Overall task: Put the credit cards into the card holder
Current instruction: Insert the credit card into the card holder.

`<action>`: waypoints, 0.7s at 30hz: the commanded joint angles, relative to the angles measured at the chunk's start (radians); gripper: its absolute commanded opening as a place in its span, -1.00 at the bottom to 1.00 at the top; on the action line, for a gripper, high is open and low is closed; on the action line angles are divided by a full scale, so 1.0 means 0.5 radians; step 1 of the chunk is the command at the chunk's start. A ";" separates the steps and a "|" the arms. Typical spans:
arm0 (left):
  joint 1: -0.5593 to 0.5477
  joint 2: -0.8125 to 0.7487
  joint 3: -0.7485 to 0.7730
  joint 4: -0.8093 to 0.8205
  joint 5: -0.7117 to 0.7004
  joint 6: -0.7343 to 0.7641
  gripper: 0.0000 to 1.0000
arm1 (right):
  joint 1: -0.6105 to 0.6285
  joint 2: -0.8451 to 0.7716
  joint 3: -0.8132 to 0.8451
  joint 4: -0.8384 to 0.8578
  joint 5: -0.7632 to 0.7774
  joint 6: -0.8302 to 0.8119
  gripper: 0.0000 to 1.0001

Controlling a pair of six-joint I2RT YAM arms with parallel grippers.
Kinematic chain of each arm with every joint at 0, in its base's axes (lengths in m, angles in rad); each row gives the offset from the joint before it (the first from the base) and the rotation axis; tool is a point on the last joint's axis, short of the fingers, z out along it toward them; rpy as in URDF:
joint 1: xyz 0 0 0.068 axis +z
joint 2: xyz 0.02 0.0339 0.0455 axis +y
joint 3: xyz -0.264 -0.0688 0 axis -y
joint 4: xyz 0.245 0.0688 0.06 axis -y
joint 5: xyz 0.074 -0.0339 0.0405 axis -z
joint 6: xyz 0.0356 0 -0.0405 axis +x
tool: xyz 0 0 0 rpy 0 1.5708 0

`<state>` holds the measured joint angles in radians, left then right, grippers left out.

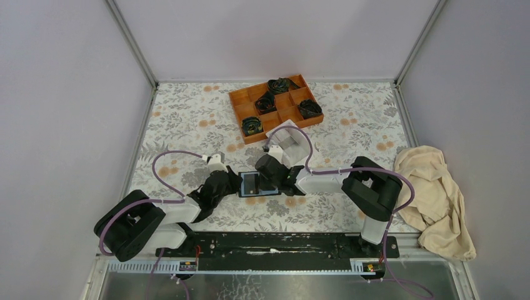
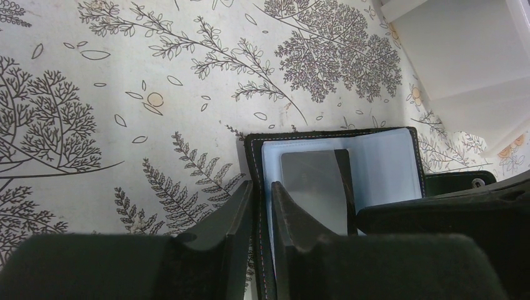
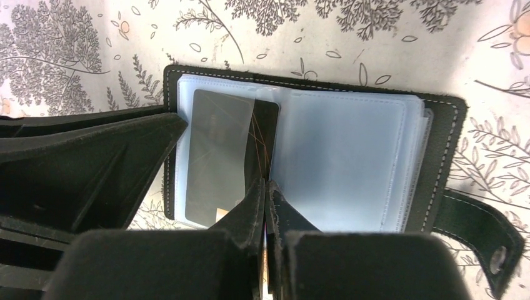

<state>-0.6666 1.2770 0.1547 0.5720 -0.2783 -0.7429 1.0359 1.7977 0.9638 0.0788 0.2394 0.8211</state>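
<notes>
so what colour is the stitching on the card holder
White, on the black card holder; clearest in the right wrist view.

The right fingers (image 3: 250, 206) are covering part of the credit card (image 3: 219, 150) (its lower edge), and the left fingers (image 2: 232, 215) are hiding one end of the card holder (image 2: 381, 169)

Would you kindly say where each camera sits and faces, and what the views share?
Top external: above and behind the arms, looking down on the floral table; both show whole.
Left wrist: on the left arm, facing along the left gripper, astride the card holder edge.
Right wrist: on the right arm, looking down past the right gripper at the holder's clear pockets.
Shared: all see the open card holder.
</notes>
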 commanded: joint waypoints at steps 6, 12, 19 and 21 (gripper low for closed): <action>-0.001 0.014 -0.023 -0.030 -0.004 0.010 -0.47 | -0.054 -0.040 -0.163 0.414 -0.211 0.147 -1.00; -0.001 0.011 -0.021 -0.034 0.001 0.007 -0.40 | -0.065 -0.036 -0.182 0.527 -0.285 0.151 -1.00; -0.002 -0.008 -0.022 -0.057 -0.018 -0.019 -0.20 | -0.074 -0.050 -0.210 0.631 -0.337 0.129 -1.00; -0.001 -0.026 -0.026 -0.064 -0.039 -0.033 -0.19 | -0.073 -0.062 -0.226 0.654 -0.332 0.125 -1.00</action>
<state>-0.6666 1.2732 0.1551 0.5831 -0.2775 -0.7536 1.0050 1.7981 0.8661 0.3309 0.0875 0.8829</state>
